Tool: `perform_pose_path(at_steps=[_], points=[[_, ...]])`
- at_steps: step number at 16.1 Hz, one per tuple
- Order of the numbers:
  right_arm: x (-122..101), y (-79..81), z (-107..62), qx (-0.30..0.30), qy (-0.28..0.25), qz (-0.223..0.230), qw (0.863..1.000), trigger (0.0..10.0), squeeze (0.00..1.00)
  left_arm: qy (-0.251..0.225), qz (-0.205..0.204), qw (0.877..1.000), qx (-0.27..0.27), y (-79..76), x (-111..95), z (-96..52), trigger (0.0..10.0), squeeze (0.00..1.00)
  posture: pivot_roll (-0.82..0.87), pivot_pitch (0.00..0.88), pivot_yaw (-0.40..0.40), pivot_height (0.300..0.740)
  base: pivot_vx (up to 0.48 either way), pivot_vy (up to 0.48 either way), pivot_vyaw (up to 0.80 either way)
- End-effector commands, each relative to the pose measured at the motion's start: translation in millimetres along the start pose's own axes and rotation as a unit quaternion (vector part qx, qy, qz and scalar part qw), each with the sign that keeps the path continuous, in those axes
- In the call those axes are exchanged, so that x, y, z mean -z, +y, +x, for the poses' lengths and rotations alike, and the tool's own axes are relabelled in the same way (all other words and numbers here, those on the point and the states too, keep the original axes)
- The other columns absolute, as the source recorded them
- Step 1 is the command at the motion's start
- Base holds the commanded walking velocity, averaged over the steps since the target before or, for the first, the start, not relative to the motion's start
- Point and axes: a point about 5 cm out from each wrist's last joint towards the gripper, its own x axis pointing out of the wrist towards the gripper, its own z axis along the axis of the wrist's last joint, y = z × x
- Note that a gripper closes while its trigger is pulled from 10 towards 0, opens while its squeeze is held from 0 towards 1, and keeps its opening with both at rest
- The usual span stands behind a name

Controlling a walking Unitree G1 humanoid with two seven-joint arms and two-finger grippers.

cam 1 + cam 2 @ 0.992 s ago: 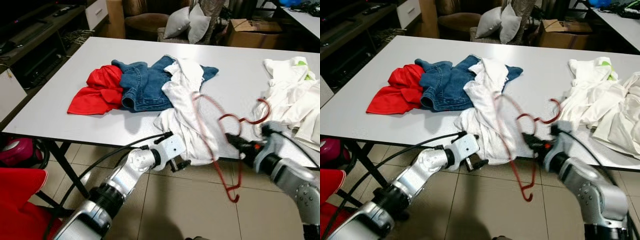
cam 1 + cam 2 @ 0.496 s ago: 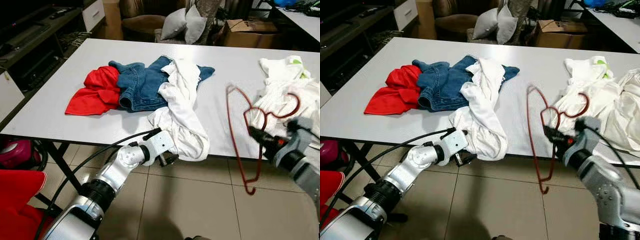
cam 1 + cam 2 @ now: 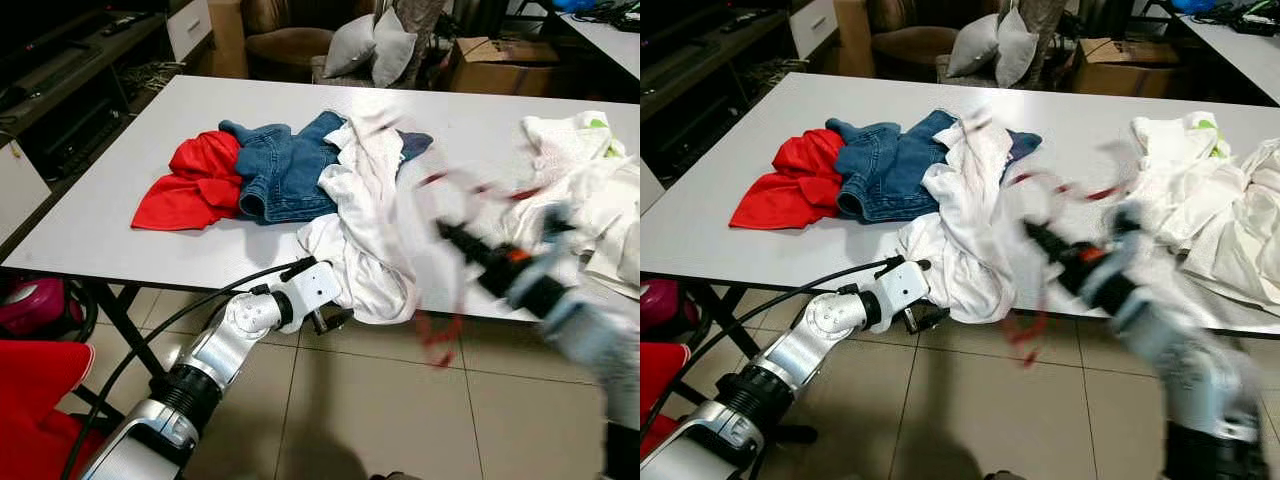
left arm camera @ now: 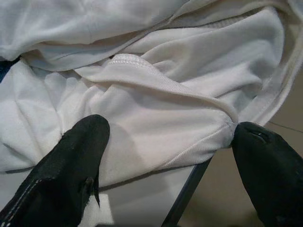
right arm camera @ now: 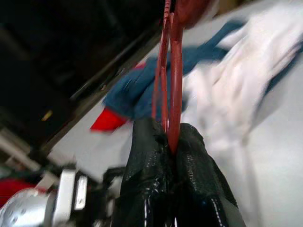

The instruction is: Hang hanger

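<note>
Table: large grey rectangular table (image 3: 150, 190); its front edge faces the robot, tiled floor below.
White garment: crumpled white cloth garment (image 3: 365, 215) running from the table's middle to the front edge, its lower part drooping over that edge.
Jeans: folded blue denim jeans (image 3: 285, 165) mid-table, touching the white garment on its left side.
Red garment: bunched red cloth garment (image 3: 190, 185) against the jeans, toward the table's left edge.
White pile: heap of white clothes (image 3: 585, 175) at the table's right edge.
Right gripper: right gripper (image 5: 173, 137) blurred above the front edge, between the white garment and the white pile; black fingers pressed together, pinching the hanger's wire.
Hanger: thin red wire hanger (image 5: 170, 71) rising from the pinched fingers; in the eye views a red smear across the front edge.
Left gripper: left gripper (image 4: 165, 161) just below the front edge, fingers spread wide, the drooping white hem between them, nothing clamped.
</note>
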Motion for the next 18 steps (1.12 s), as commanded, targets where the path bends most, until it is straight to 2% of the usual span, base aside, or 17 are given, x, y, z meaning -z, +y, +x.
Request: perform_pose_path(at_steps=[1,3,4,7,10,14,18], points=[[6.3,-2.7,9.9,0.013,0.030,-0.001,0.999,10.0,0.00,-0.009,0.000,1.000,-0.014,7.5,-4.4,-3.2,10.0,0.00,-0.03,0.000,0.018,0.740,0.000,0.000,0.00],[8.0,-18.2,19.8,0.072,0.037,0.008,0.997,10.0,0.00,-0.008,0.002,1.000,-0.011,7.2,-5.1,-3.3,10.0,0.00,-0.02,0.000,0.017,0.740,0.000,0.000,0.00],[3.9,-31.9,19.9,0.118,0.025,0.014,0.993,10.0,0.00,-0.006,0.003,1.000,-0.012,8.6,-5.1,-3.7,10.0,0.00,-0.02,0.000,0.017,0.740,0.000,0.000,0.00],[0.5,-52.0,10.2,0.174,0.010,0.033,0.984,10.0,0.00,0.000,0.007,1.000,-0.017,13.3,-3.7,-5.1,10.0,0.00,-0.02,0.000,0.020,0.740,0.000,0.000,0.00],[4.1,-62.7,0.7,0.201,0.016,0.039,0.979,10.0,0.00,0.005,0.008,1.000,-0.020,16.2,-2.4,-6.0,10.0,0.00,-0.03,0.000,0.024,0.740,0.000,0.000,0.00],[6.8,-80.1,-23.8,0.252,0.008,0.045,0.967,10.0,0.00,0.009,0.011,0.999,-0.039,22.8,-2.3,-6.5,10.0,0.00,-0.03,0.000,0.029,0.740,0.000,0.000,0.00],[-2.8,-79.7,-44.1,0.259,-0.026,0.034,0.965,10.0,0.00,0.007,0.012,0.996,-0.092,40.5,-5.7,-7.9,10.0,0.00,-0.04,0.000,0.031,0.740,0.000,0.000,0.00]])
